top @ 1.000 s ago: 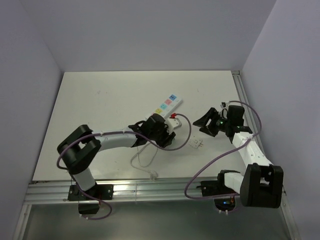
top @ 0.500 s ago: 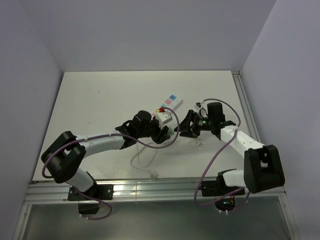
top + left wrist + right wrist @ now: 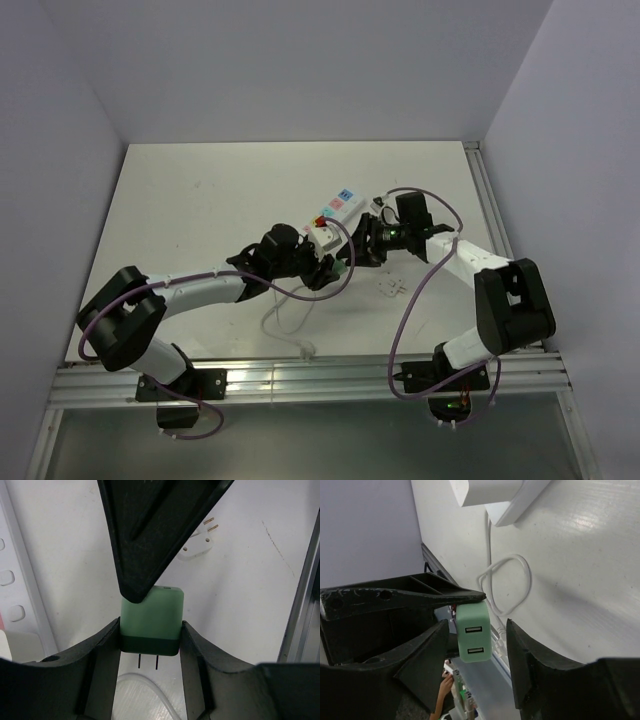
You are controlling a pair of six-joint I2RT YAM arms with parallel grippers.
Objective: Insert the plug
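Green plug tight between left fingers

Robot lab: bare enclosure walls, railed white table.

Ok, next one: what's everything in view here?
green rectangular plastic charger plug: one, green, held at table centre
long white plastic power strip: one, white with coloured sockets, mid-table
small white pronged plug: one, white, loose, right of centre
looped white cable: one, white, near edge
table: one, white, under everything
left end effector: one, black, shut on the charger plug
right end effector: one, black, open, fingers either side of it
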